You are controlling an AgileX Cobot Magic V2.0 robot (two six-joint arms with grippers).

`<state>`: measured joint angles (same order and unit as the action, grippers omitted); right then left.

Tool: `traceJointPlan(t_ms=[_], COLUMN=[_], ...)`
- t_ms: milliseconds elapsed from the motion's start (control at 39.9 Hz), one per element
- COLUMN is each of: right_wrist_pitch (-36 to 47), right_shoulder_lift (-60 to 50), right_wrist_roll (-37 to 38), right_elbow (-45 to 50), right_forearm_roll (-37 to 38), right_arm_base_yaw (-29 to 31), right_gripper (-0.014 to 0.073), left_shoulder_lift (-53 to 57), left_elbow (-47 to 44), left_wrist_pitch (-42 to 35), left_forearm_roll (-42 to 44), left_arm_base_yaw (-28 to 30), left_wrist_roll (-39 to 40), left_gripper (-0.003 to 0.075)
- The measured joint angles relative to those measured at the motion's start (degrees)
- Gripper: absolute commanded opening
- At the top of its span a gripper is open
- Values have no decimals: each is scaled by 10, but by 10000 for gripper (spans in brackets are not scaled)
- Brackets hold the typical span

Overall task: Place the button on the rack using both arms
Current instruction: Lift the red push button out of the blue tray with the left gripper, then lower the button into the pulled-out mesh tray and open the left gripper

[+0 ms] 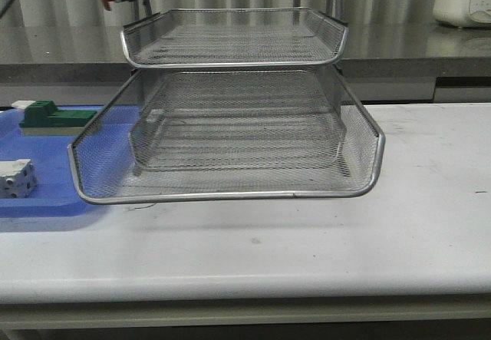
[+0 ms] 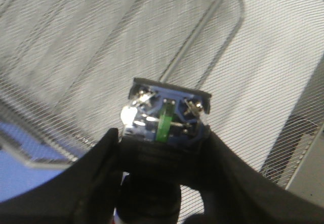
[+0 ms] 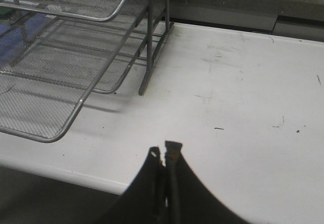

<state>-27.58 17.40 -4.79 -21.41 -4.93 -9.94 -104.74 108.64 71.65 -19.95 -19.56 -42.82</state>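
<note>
A: Where is the button (image 2: 167, 120)?

B: The left hand (image 2: 162, 183) has its fingers clamped on the button's dark body, terminal end outward, blue housing and green strip showing. It hangs above the mesh of the rack (image 1: 230, 125), near the back left corner of the top tier; from the front only a bit of red shows there.

A: And the right hand (image 3: 164, 155)?

B: Its fingertips are pressed together with nothing between them, high over the white desk (image 3: 243, 107), beside the rack's right side.

A: Anything else out there?

B: A blue tray (image 1: 46, 202) left of the rack carries a green block (image 1: 54, 117) and a white-grey block (image 1: 17, 177).
</note>
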Motion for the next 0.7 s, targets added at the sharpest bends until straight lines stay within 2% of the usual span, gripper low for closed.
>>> traceJointPlan(t_ms=[225, 401, 701], right_wrist_pitch=[0, 0, 0], right_shoulder_lift=[0, 0, 0], right_wrist_roll=[0, 0, 0], right_elbow=[0, 0, 0], right_forearm_roll=[0, 0, 0], right_arm_base_yaw=[0, 0, 0], right_gripper=[-60, -60, -60], left_shoulder_lift=[-8, -52, -126], left_elbow=[0, 0, 0], left_wrist_pitch=[1, 1, -2], left_forearm_roll=[0, 0, 58], left_arm_base_yaw=[-77, -117, -128], left_wrist_roll=[5, 10, 53], left_gripper=[158, 158, 171])
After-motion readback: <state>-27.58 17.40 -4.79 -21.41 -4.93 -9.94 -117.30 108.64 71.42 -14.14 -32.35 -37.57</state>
